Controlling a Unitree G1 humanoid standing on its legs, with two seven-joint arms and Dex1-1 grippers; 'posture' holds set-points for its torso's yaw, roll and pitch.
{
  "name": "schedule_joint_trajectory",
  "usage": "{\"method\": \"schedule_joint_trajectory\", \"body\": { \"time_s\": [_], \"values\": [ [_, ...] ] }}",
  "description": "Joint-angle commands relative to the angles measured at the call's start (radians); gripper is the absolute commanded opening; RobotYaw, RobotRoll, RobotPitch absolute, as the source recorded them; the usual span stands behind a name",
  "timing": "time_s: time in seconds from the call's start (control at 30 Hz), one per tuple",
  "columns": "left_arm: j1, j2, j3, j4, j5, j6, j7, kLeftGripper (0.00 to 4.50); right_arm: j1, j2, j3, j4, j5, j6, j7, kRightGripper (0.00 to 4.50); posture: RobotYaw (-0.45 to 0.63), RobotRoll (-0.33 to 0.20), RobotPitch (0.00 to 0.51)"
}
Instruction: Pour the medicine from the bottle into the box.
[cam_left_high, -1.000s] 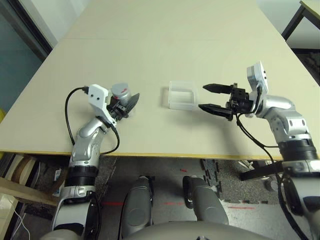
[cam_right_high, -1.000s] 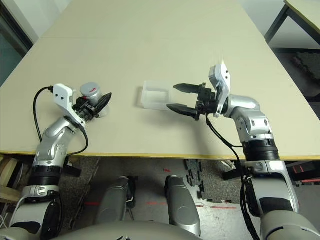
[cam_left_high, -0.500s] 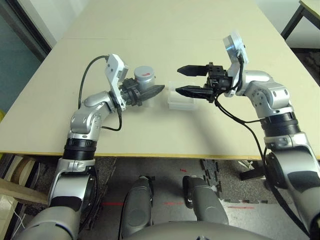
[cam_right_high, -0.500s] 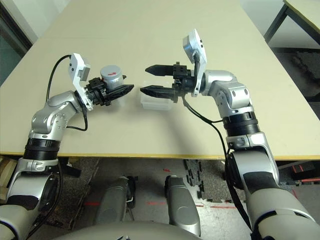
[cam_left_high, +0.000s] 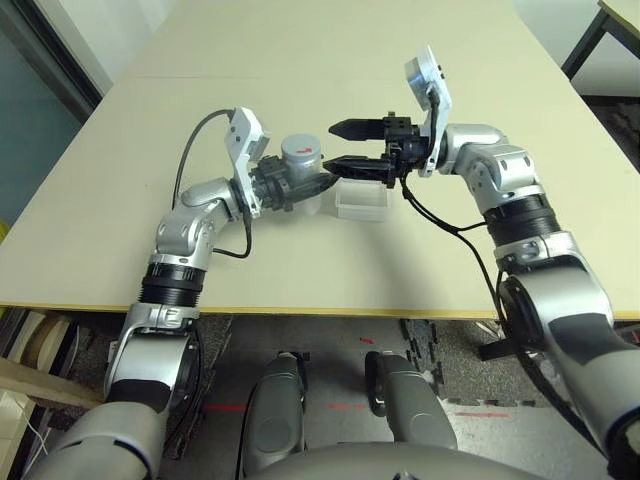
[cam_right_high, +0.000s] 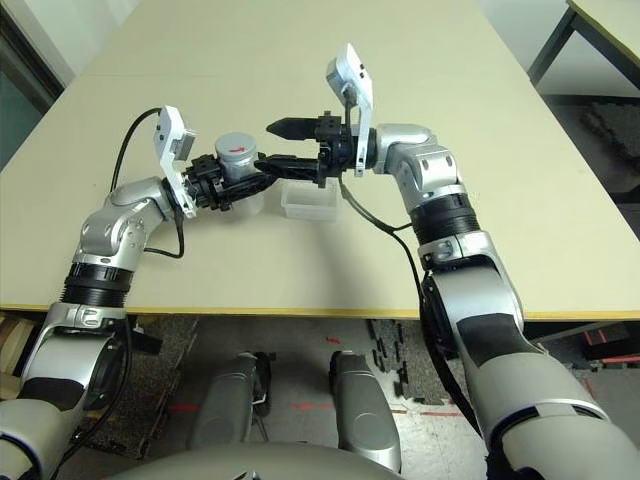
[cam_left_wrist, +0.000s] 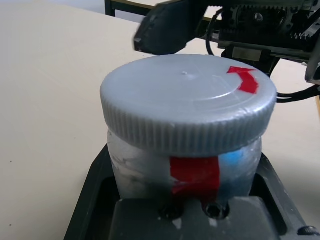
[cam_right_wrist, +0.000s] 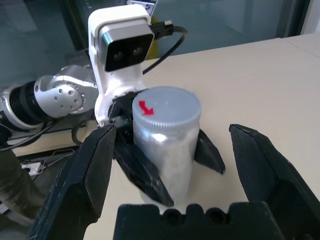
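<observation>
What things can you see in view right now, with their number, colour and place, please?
bottle: one, grey-white with a red stripe, in the left hand's grip
cap: one, grey with a red mark, on the bottle
box: one, clear, on the table near the bottle
table: one, cream, under the box
second table: one, pale top, beyond the robot's right
left hand: one, black, around the bottle
right hand: one, black, open beside the cap
</observation>
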Motion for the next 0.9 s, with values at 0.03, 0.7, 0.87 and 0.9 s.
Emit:
{"method": "schedule_joint_trajectory", "body": {
  "time_s": [0.03,0.7,0.87,0.9],
  "values": [
    [-0.014,-0.009,-0.018,0.013,0.02,-0.018,-0.016,2.65,-0.032,0.018,0.004,0.04,-0.02,-0.023,0.009,4.5,-0.07,0.0,0.11],
    [-0.035,-0.027,-0.016,0.046,0.045,-0.038,-0.021,2.65,-0.085,0.09,0.003,0.148,-0.084,-0.102,0.009,3.04,-0.07,0.0,0.113],
    [-0.03,-0.028,-0.015,0.041,0.045,-0.035,-0.021,2.65,-0.09,0.092,0.0,0.167,-0.092,-0.119,0.009,2.57,-0.07,0.0,0.115],
    [-0.029,-0.028,-0.015,0.041,0.045,-0.034,-0.022,2.65,-0.092,0.092,0.0,0.171,-0.093,-0.126,0.015,2.57,-0.07,0.0,0.117]
  ]
}}
